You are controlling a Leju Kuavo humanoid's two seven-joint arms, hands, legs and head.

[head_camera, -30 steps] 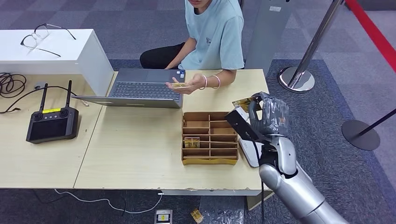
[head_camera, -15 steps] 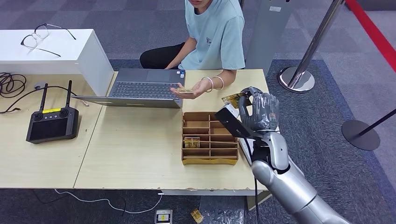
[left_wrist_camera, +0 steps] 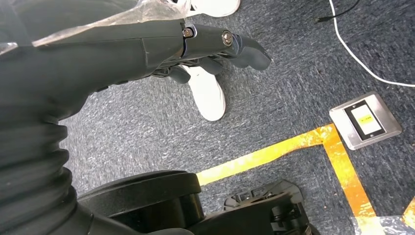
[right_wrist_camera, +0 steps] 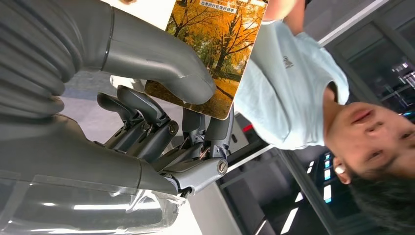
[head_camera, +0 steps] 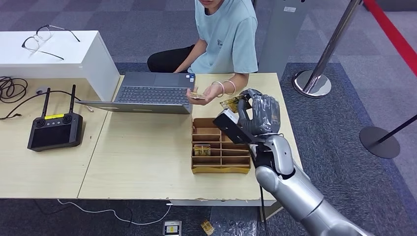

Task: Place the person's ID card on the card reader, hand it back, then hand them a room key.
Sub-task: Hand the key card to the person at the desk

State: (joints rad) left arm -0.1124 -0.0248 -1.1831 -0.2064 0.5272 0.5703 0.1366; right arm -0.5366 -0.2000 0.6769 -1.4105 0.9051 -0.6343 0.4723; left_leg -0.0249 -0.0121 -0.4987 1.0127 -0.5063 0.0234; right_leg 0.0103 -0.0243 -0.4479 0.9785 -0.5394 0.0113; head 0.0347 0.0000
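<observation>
One card (head_camera: 231, 103) (autumn print), right hand (head_camera: 258, 118) pinching

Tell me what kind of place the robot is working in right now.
Likely a mock hotel check-in counter in an office or lab. A person sits across a wooden table with a laptop, queue stanchions stand on grey carpet, and the right hand holds out a card.
</observation>
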